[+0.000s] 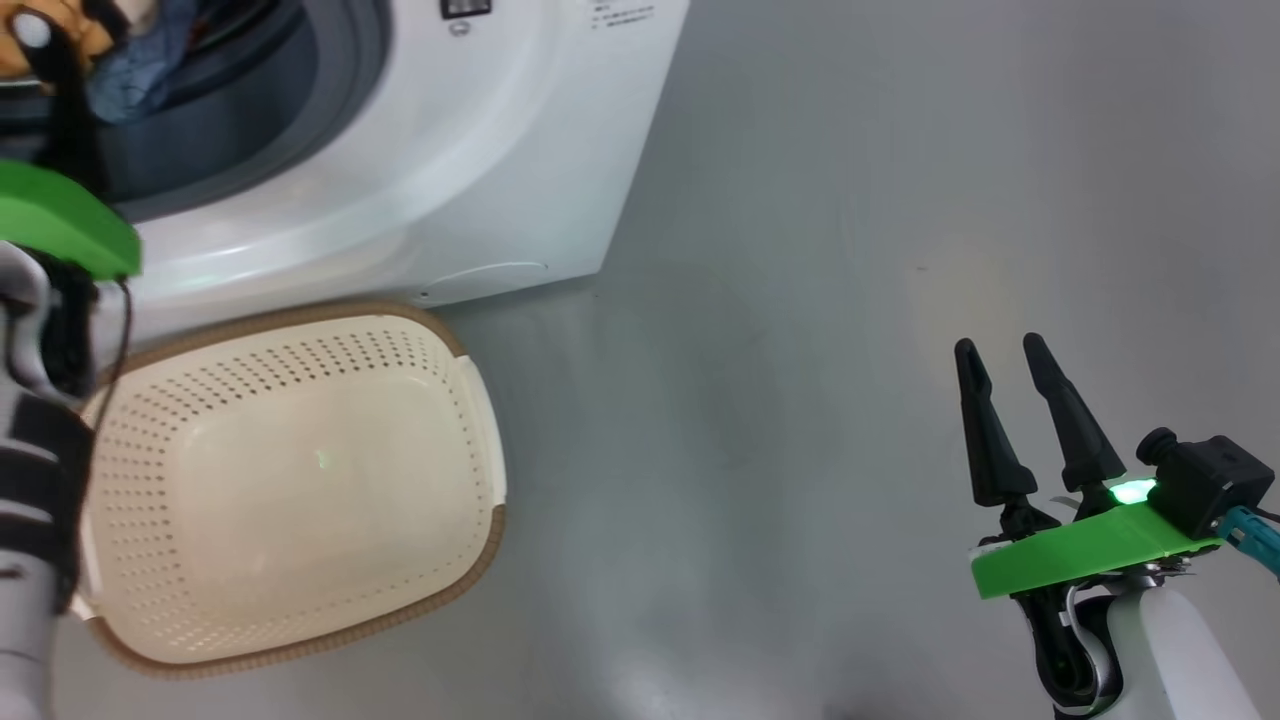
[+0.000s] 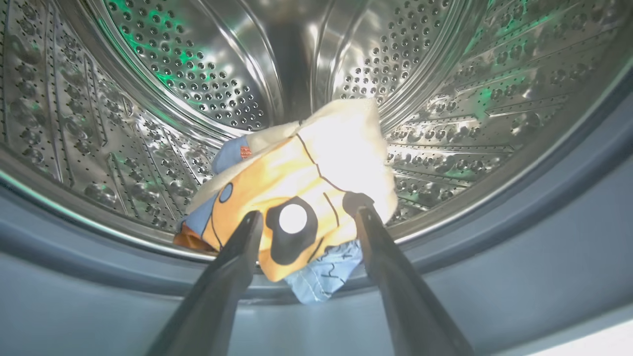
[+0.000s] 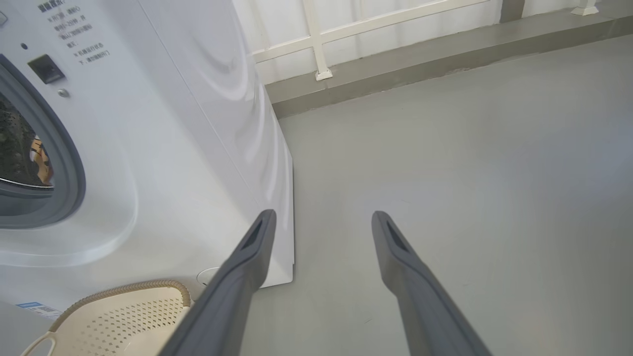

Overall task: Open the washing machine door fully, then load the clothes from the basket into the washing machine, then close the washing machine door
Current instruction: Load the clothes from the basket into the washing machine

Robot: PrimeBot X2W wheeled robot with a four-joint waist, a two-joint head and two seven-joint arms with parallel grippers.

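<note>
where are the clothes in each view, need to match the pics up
Head view: the clothes are at the top left, inside the washing machine opening.
Left wrist view: clothes in the centre of the picture.
Right wrist view: clothes as a small orange patch at the left edge.
Shared landmark: the grey-blue gasket ringing the opening.

smooth grey floor (image 3: 470, 173), white railing (image 3: 316, 39), grey kerb (image 3: 395, 64)

1 washing machine (image 1: 420, 150), 1 basket (image 1: 300, 360), 1 clothes bundle (image 2: 306, 168), pieces uncountable, 1 left tool (image 2: 309, 212), 1 right tool (image 1: 999, 343).
</note>
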